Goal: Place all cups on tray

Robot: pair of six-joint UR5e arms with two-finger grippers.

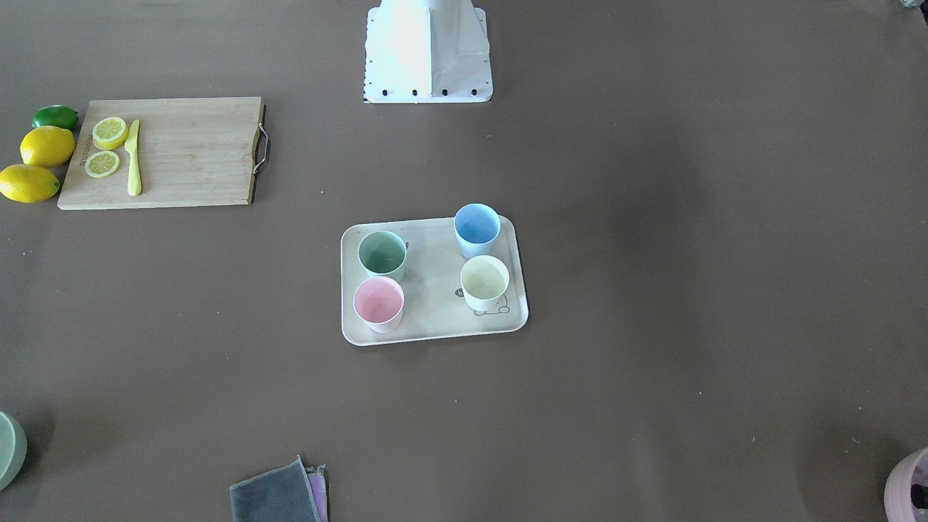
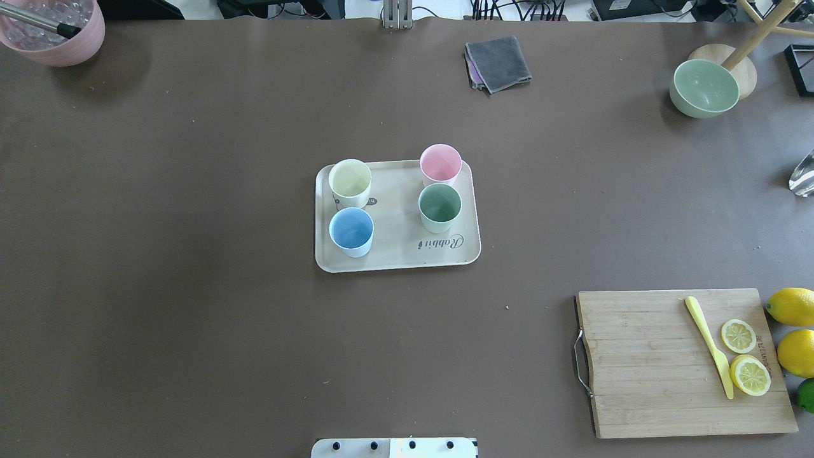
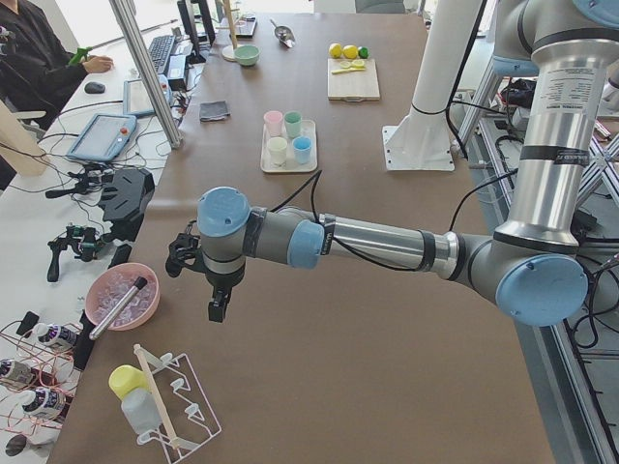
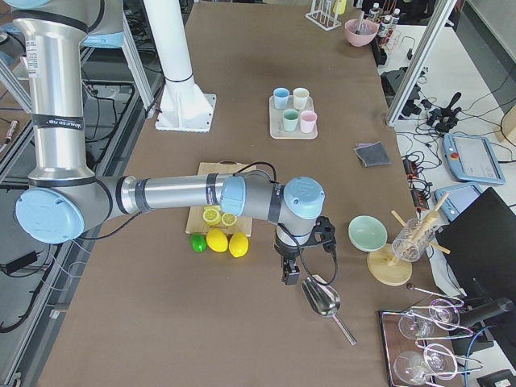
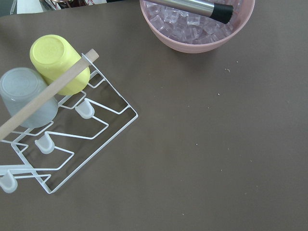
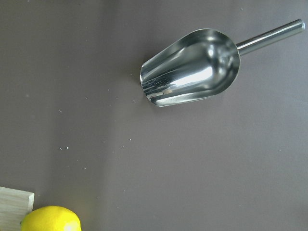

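Note:
The beige tray [image 2: 397,251] with "Rabbit" lettering lies mid-table. Four cups stand upright on it: pale yellow [image 2: 350,181], pink [image 2: 440,163], green [image 2: 439,207] and blue [image 2: 351,231]. The front-facing view shows the same tray [image 1: 435,290] and cups. My left gripper [image 3: 216,309] hangs over the table's left end, near a pink ice bowl [image 3: 121,296], far from the tray. My right gripper [image 4: 288,276] hangs over the right end, above a steel scoop [image 4: 322,300]. Both show only in the side views, so I cannot tell whether they are open or shut.
A wooden cutting board [image 2: 648,369] holds a yellow knife [image 2: 709,346] and lemon slices, with lemons [image 2: 792,306] beside it. A green bowl [image 2: 704,88] and a grey cloth [image 2: 498,62] lie at the far edge. A wire rack [image 5: 62,139] holds upturned cups.

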